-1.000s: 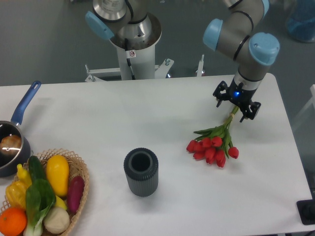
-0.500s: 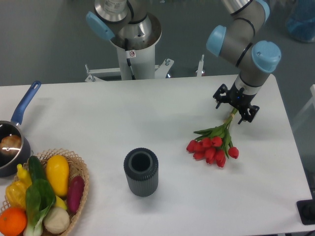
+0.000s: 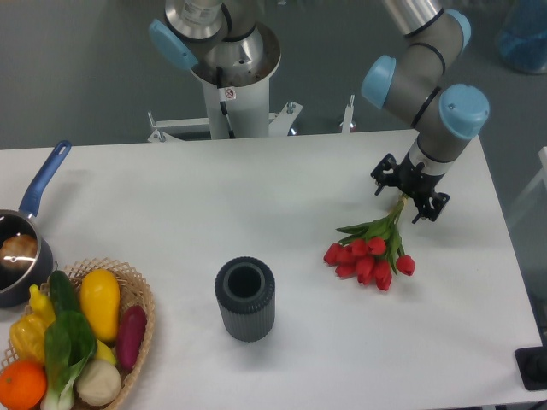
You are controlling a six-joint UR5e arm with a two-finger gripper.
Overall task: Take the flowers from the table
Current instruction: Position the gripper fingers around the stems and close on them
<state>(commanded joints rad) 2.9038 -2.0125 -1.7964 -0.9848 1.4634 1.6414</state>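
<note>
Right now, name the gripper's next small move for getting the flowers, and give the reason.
Probably close on the stems: the gripper sits over the stem end of the flowers, which lie flat on the table. Whether its fingers already straddle the stems is unclear.

1. White table (image 3: 171, 222): smooth, matt top.
2. Dark grey cup (image 3: 245, 299): ribbed, matt sides.
3. Basket (image 3: 141, 320): woven wicker.
4. Saucepan (image 3: 17, 256): shiny metal bowl, glossy blue handle.

On the white tabletop (image 3: 171, 196) we saw red tulips (image 3: 369, 254), a dark ribbed cylinder (image 3: 245, 299), a wicker basket (image 3: 141, 320), and a blue-handled saucepan (image 3: 21, 248).
</note>
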